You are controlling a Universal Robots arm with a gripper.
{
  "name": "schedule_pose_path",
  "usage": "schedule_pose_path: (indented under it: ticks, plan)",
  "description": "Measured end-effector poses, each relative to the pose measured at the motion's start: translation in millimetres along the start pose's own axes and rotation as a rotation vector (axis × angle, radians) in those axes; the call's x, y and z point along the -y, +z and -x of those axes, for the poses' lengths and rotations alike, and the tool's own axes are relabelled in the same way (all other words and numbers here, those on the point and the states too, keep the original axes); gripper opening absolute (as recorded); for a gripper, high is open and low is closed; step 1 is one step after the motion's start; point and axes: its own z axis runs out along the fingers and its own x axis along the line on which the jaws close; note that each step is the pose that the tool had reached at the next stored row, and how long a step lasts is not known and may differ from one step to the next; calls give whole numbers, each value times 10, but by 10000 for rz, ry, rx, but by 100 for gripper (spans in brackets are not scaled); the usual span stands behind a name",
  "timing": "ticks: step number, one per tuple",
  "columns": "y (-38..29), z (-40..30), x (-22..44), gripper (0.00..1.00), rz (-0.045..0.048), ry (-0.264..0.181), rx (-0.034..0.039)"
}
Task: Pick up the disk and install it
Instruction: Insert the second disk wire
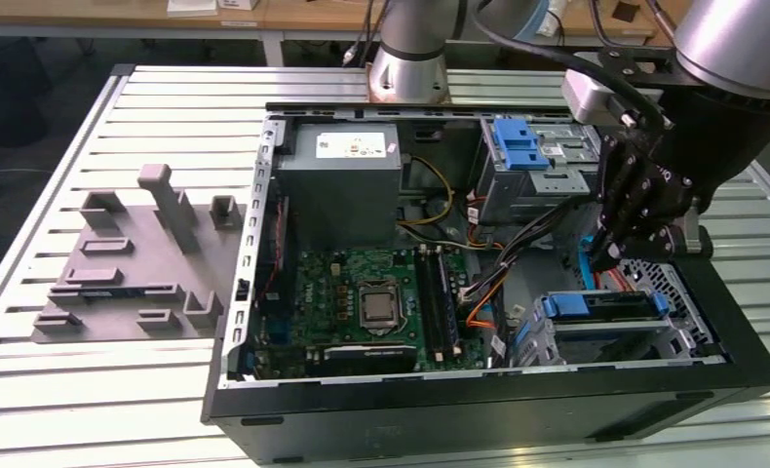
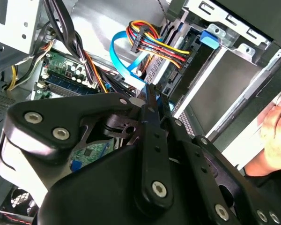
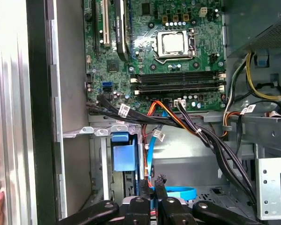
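Exterior view, lower right of the frame: the disk (image 1: 603,306) seems seated in its bay inside the computer case (image 1: 489,402), long axis running across the frame, just below the gripper (image 1: 602,261), whose fingers are nearly closed on the blue cable.

A hand (image 2: 276,136) (wrist onward) runs off the second wrist view's edge.

A pale ribbed metal bench (image 1: 125,390) spans the exterior view under even light. Along the frame's top edge runs a wooden desk (image 1: 294,12) on white legs, with dark floor (image 1: 47,68) at upper left.
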Motion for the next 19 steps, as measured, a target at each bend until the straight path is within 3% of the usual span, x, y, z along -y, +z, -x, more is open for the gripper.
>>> schedule_pose_path:
  ticks: [4,10,14,19]
  plan:
    - [15,-7,1,16,3,-1,36]
    - [109,-115,12,16,10,-1,136]
    - [124,-130,13,16,12,-1,165]
    - [152,-202,19,16,20,-1,263]
